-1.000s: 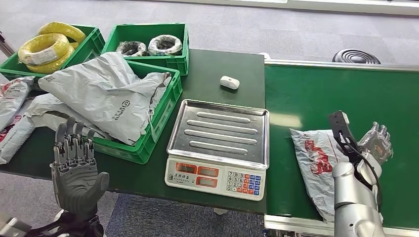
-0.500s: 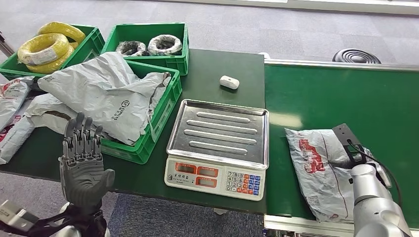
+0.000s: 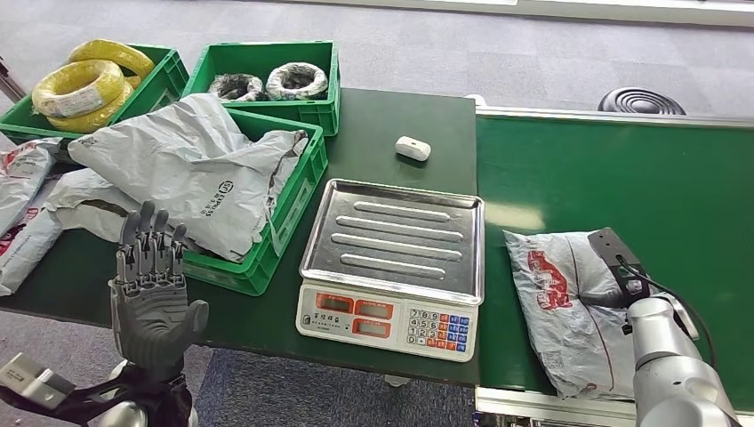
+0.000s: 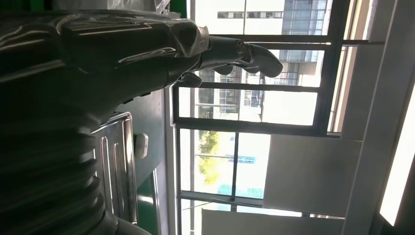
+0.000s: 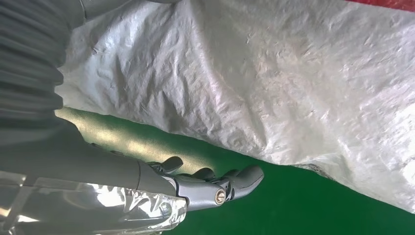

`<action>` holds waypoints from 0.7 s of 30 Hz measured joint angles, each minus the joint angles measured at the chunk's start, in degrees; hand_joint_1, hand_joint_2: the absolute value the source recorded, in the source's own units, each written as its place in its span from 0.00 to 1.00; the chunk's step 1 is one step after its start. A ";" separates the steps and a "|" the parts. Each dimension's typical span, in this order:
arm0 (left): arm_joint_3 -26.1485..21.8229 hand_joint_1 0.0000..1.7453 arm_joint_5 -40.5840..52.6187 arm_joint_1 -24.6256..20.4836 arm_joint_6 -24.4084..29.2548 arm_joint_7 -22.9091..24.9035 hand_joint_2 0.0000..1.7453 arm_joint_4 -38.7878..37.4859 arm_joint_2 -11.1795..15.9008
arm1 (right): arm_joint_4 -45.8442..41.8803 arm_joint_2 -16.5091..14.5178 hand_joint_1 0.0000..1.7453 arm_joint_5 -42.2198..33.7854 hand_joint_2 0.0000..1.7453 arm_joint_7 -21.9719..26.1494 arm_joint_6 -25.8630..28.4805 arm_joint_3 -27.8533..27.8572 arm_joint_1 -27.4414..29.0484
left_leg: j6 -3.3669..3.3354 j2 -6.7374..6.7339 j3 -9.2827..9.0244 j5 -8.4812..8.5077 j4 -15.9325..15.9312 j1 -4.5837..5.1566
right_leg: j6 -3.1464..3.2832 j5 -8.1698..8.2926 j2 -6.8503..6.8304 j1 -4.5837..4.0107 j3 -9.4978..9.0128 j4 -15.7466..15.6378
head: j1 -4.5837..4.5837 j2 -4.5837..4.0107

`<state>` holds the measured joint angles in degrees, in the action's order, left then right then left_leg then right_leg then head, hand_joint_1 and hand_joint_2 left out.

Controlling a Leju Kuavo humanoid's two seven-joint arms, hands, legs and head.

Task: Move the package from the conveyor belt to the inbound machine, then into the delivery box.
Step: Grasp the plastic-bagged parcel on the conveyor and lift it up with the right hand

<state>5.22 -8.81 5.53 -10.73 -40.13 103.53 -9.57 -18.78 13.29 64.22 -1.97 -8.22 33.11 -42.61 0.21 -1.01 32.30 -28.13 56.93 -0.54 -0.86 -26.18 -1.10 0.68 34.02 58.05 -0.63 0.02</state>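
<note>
A grey package (image 3: 569, 307) with red print lies on the green conveyor belt (image 3: 622, 178), near its front edge. My right arm (image 3: 662, 356) reaches down at the package's right side. In the right wrist view my right hand (image 5: 210, 188) hovers low over the belt at the edge of the package (image 5: 293, 83), with nothing in its fingers. The scale with a steel tray (image 3: 391, 236) stands to the left of the belt. My left hand (image 3: 151, 294) is raised in front of the table, fingers upright and apart, empty. The green delivery box (image 3: 293, 213) holds grey packages.
A small white device (image 3: 413, 148) lies behind the scale. Two green crates at the back hold yellow cable coils (image 3: 84, 84) and dark coils (image 3: 267, 84). Loose packages (image 3: 22, 205) lie at the table's left end.
My right hand has dropped from above the belt down to the package's right edge. The package has shifted left along the belt. My left hand stayed at about the same height.
</note>
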 joint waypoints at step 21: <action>-1.75 0.00 1.14 3.72 2.97 0.00 1.00 4.37 -0.44 | -3.50 -5.51 0.99 -3.53 1.00 14.74 2.63 -2.86 1.50 | 0.01 -0.01 0.02 0.00 -0.01 -0.01 | 0.01 -0.01 0.01 -0.01 0.03 0.00 | 0.00 0.00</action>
<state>3.47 -7.67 9.24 -7.76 -40.13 107.90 -10.01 -22.27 7.78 60.69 12.76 -5.60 30.26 -41.11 0.21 -1.02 32.32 -28.13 56.92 -0.55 -0.85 -26.19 -1.10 0.67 34.04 58.05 -0.63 0.02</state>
